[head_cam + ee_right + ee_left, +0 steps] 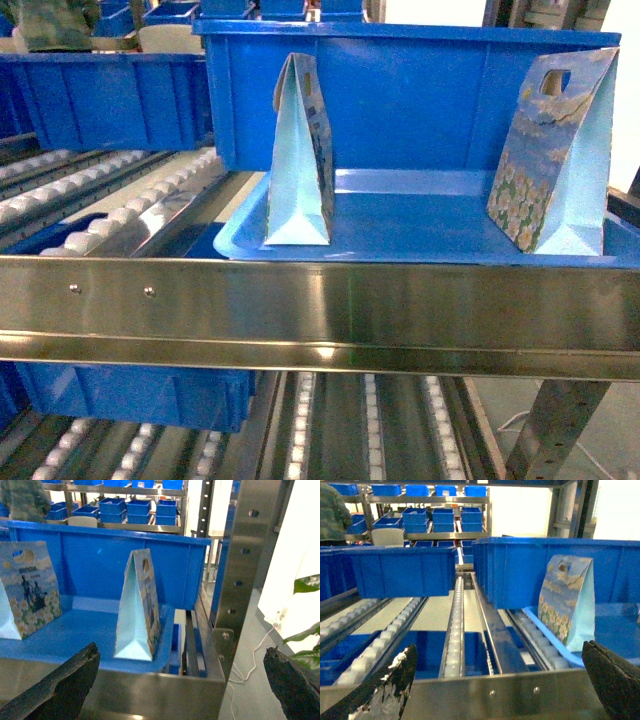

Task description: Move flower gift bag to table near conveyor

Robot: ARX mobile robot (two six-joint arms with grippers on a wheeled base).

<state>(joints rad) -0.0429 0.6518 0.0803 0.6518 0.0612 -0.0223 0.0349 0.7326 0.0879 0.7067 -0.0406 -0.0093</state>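
Two flower gift bags upright on a blue tray point(400, 235) behind the steel rail point(320, 315) of the conveyor point(110, 215): left bag point(300, 150) edge-on, right bag point(550, 150) tilted, showing its daisy print and cut-out handle. Large blue bin point(420, 90) right behind them, touching neither visibly. Left gripper point(500, 690) (only dark, worn fingertips in its wrist view) wide apart, holding nothing, low before the rail. Right gripper point(182, 690) likewise spread and empty, facing the bags. Table not in view. Blue bins point(445, 517) on shelves behind
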